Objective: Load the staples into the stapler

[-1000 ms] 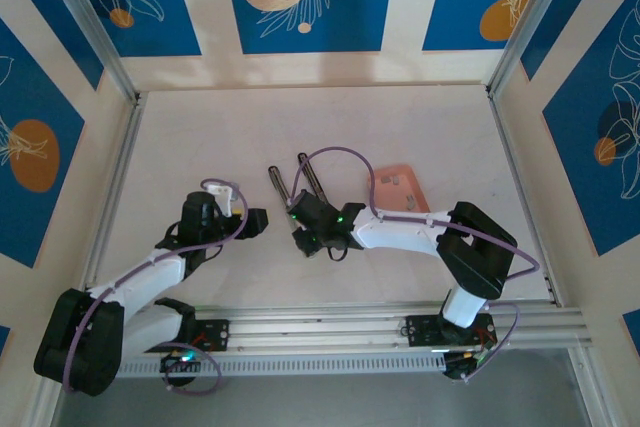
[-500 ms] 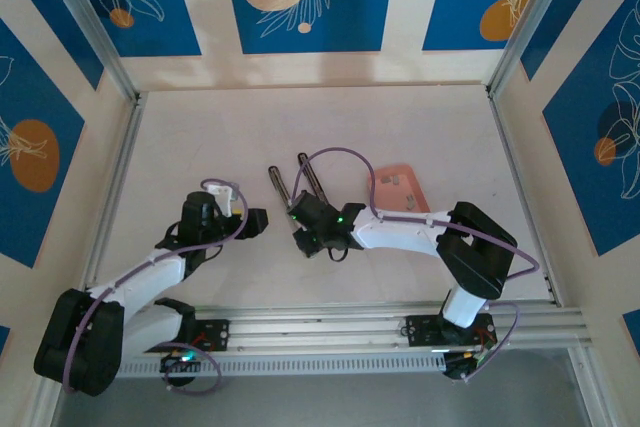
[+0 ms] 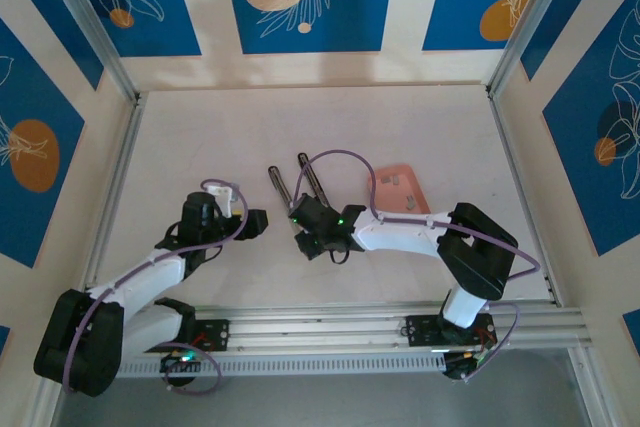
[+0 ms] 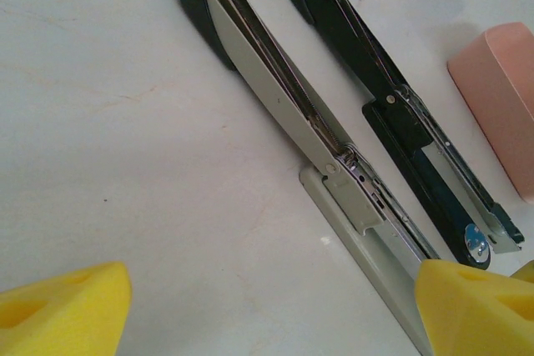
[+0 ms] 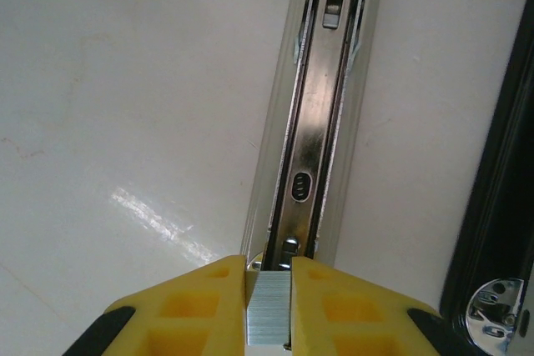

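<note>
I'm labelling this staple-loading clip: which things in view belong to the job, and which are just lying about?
In the job:
- staple strip, pinched in the right gripper
- grey stapler, its magazine channel open
- pink tray

Lying about, it seems:
- black stapler beside the grey one
- left gripper, open, holding nothing

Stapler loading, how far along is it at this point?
Done: the grey stapler lies open with its channel bared, and a strip of staples is pinched in the right fingers, away from the pink tray. In hand: that strip sits at the channel's near end, seemingly not seated. Left: slide it in, release, close the stapler. The left fingers hang open nearby, holding nothing.
</note>
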